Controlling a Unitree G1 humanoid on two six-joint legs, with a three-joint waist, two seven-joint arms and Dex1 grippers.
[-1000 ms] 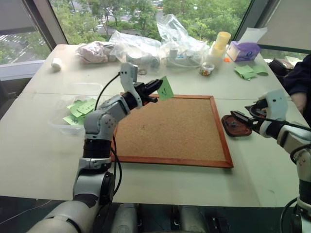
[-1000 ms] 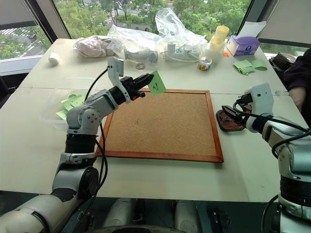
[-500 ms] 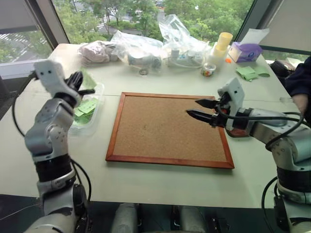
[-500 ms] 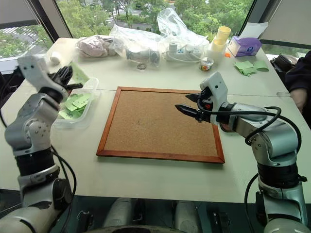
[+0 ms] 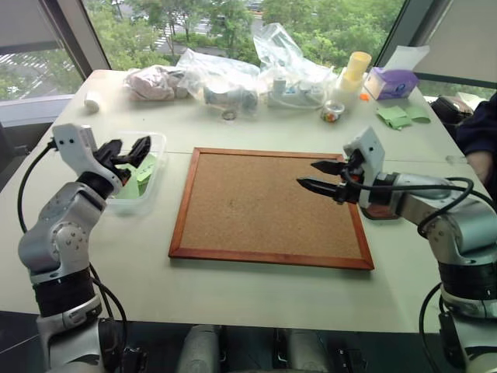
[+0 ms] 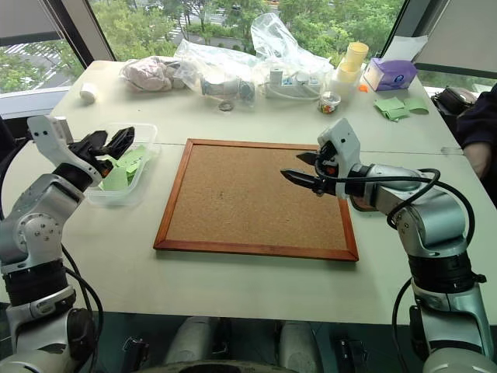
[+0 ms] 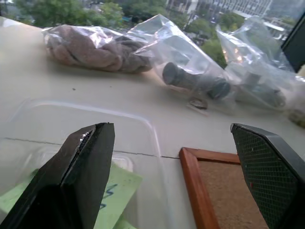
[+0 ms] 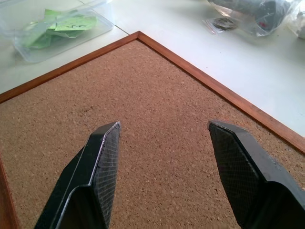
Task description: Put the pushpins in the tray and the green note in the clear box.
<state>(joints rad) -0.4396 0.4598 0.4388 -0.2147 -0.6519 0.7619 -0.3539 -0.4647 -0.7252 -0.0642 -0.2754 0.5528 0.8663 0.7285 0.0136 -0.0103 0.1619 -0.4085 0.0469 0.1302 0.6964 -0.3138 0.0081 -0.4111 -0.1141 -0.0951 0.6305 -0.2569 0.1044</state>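
Left gripper [image 6: 114, 140]: over the clear box, fingers [image 7: 86, 167] spread wide and holding nothing
Green note [image 7: 114, 195]: lying inside the clear box, just under the left gripper, dark marks facing up
Clear box [image 5: 159, 143]: on the desk [image 5: 233, 299] just beside the left edge of the corkboard, with other green slips inside
Right gripper [image 5: 320, 176]: above the right part of the corkboard [image 5: 264, 206], pointing across it toward the box, fingers [image 8: 95, 167] parted and empty
Tray [image 5: 371, 210]: on the desk at the corkboard's right edge, largely hidden behind the right arm
Pushpins: too small to make out
Far side of desk: plastic bags [image 5: 225, 74], a purple tissue box [image 5: 392, 80]
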